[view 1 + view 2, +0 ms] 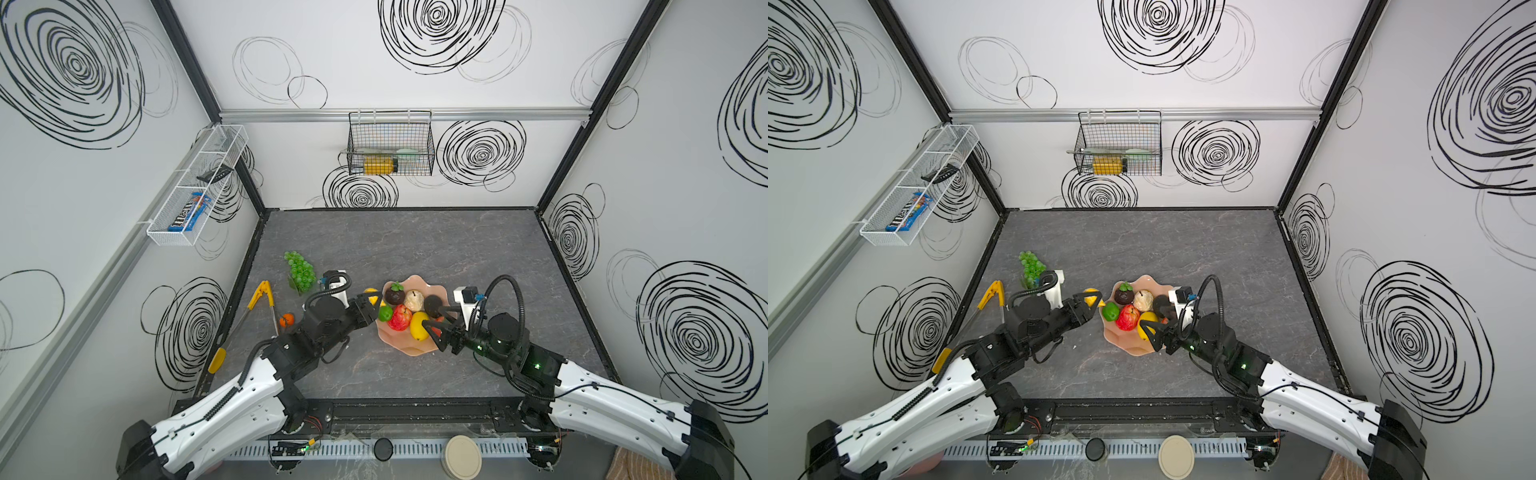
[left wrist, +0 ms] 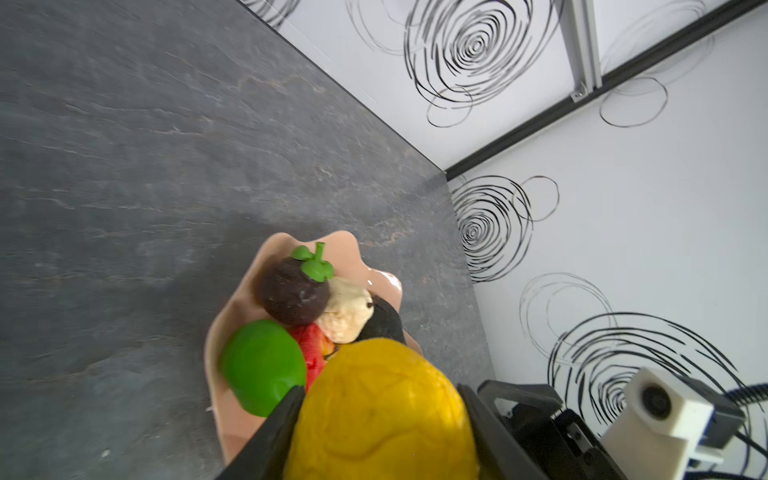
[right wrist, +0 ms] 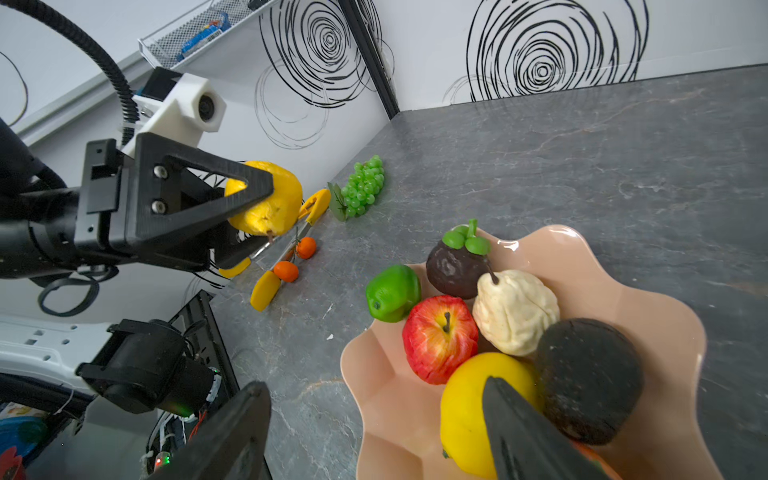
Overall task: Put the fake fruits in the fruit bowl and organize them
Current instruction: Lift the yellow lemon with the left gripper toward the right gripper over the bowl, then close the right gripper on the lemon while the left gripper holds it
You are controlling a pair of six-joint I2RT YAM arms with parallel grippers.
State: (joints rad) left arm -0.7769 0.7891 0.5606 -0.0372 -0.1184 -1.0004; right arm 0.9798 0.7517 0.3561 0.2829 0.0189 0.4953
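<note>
A gray stone-look table [image 1: 415, 249] sits inside white walls [image 1: 332, 62] scribbled with black swirls.

In both top views the pink wavy-edged bowl [image 1: 409, 351] stands toward the front of the table, near the middle. It holds a mangosteen [image 1: 395, 295], a pear [image 1: 414, 300], an avocado [image 1: 433, 305], a lime [image 1: 385, 313], an apple [image 1: 400, 318] and a lemon [image 1: 419, 326], packed against one another. The left gripper [image 1: 372, 297] hangs just beside the bowl's left rim, clamped on a yellow fruit [image 1: 371, 292]. The right gripper [image 1: 437, 327] is over the bowl's right side, jaws spread and empty. Left of the left arm lie a bunch of grapes [image 1: 301, 272], yellow-handled tongs [image 1: 262, 303] and a small orange [image 1: 286, 320], well apart from the bowl.

In the left wrist view the yellow fruit [image 2: 382, 415] fills the space between two black fingers [image 2: 282, 419], which press it from both sides. Beyond it the lime [image 2: 262, 365] sits at the bowl's rim [image 2: 245, 299].

In the right wrist view the right gripper's fingers [image 3: 519, 428] stand wide apart, one over the lemon [image 3: 465, 407], the other outside the bowl's rim; they pinch nothing. The left gripper [image 3: 262, 212] holds the yellow fruit in the air. A second small orange [image 3: 306, 247] lies by the tongs [image 3: 266, 291], with the grapes [image 3: 363, 187] farther back.
</note>
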